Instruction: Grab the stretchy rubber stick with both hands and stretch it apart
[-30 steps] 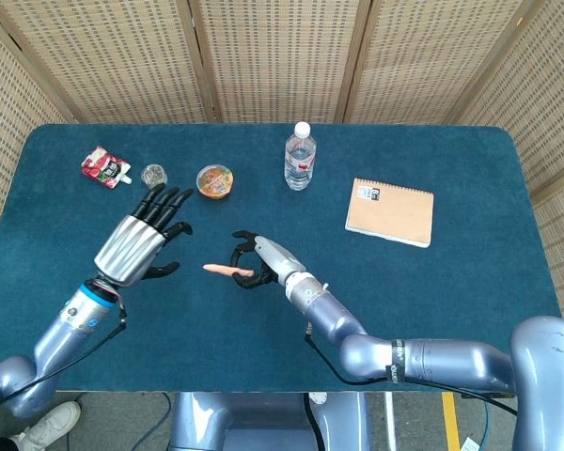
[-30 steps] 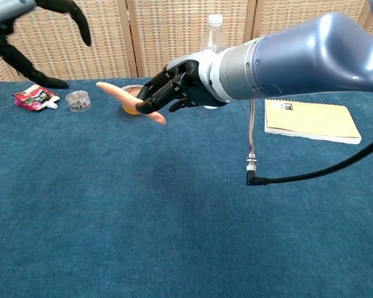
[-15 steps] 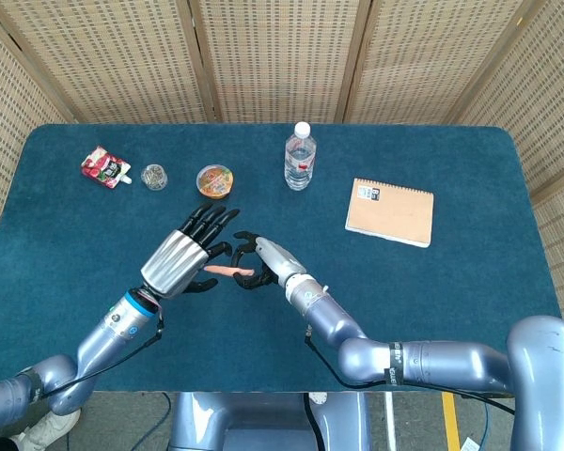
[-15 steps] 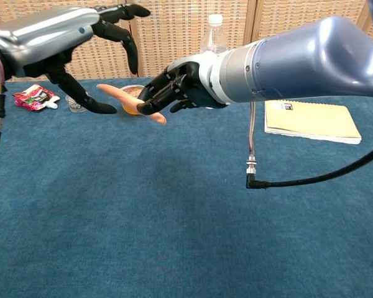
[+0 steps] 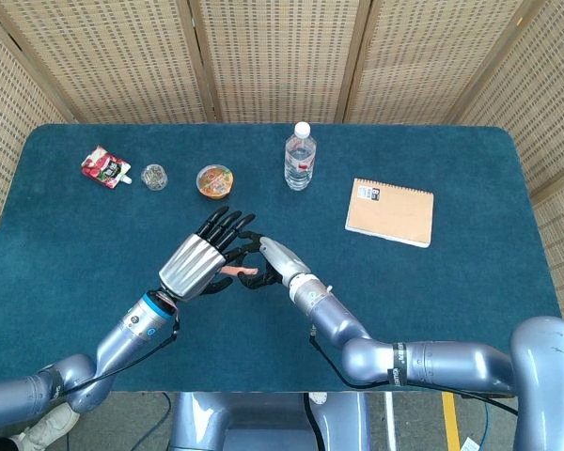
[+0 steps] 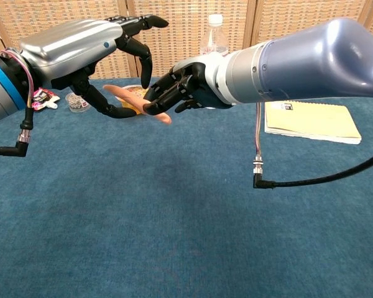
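Observation:
The stretchy rubber stick [image 6: 119, 94] is a pale orange rod held tilted above the blue table [image 5: 451, 301], near its middle. My right hand [image 6: 181, 90] grips one end of it, black fingers curled around it. My left hand [image 6: 90, 48] has its fingers spread over the stick's free end and its thumb under it, without closing on it. In the head view the left hand [image 5: 200, 264] covers only the free tip of the stick [image 5: 235, 271], and the right hand [image 5: 263, 262] sits just to its right.
At the back of the table stand a water bottle [image 5: 300, 156], a small orange-filled bowl [image 5: 214, 180], a little round jar [image 5: 153, 176] and a red packet [image 5: 104, 167]. A tan notebook [image 5: 390, 211] lies at the right. A black cable [image 6: 256, 167] hangs from my right arm.
My left hand has moved right from the table's left side to the stick's free end, its fingers now around it. The right hand has kept holding the stick almost still.

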Available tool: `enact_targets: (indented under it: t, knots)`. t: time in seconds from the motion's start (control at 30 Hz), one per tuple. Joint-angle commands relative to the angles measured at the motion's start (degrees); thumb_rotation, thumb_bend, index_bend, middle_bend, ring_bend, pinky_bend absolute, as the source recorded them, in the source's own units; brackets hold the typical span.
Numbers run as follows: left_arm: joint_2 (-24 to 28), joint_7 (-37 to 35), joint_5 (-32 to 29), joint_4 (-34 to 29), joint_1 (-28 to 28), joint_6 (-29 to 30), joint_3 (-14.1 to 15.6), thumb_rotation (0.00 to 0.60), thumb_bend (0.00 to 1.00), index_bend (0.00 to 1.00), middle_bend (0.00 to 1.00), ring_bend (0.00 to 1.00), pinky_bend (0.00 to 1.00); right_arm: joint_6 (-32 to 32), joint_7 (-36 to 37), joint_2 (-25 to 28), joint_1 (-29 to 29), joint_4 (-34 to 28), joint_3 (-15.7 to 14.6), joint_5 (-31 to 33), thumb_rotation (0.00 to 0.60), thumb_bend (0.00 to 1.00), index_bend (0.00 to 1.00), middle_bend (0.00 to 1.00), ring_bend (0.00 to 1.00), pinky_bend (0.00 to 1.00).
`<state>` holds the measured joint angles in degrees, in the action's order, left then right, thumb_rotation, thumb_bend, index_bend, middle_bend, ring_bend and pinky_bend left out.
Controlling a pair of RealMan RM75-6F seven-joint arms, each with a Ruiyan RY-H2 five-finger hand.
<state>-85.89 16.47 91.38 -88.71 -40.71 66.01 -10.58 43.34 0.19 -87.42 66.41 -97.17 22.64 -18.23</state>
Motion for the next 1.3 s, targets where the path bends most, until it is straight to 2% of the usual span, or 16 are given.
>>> enact_targets:
  t: [0.03,0.43,1.3]
  knots:
    - [-0.1,0.5,0.1,0.5,-0.1,0.4,0.1,0.600,0.23,0.52,0.00,0.00,0.00,-0.1,0.1,0.2,-0.2,0.0,-0.2,-0.2,0.600,0.62,0.65,0.17,0.00,0.00]
    - [-1.2,0.9,-0.9,1.5,-0.7,0.5,0.5,0.600,0.29,0.54,0.00,0.00,0.00,-0.6,0.9,1.2,-0.9,-0.4,-0.4,-1.2,0.600,0.63,0.66,0.18,0.00,0.00]
    - [-3.1,1.7,-3.0,2.1,-1.9,0.6,0.4,0.600,0.35,0.57,0.00,0.00,0.00,-2.3,2.8,1.7,-1.6,0.3,-0.9,-2.4,0.600,0.63,0.66,0.18,0.00,0.00]
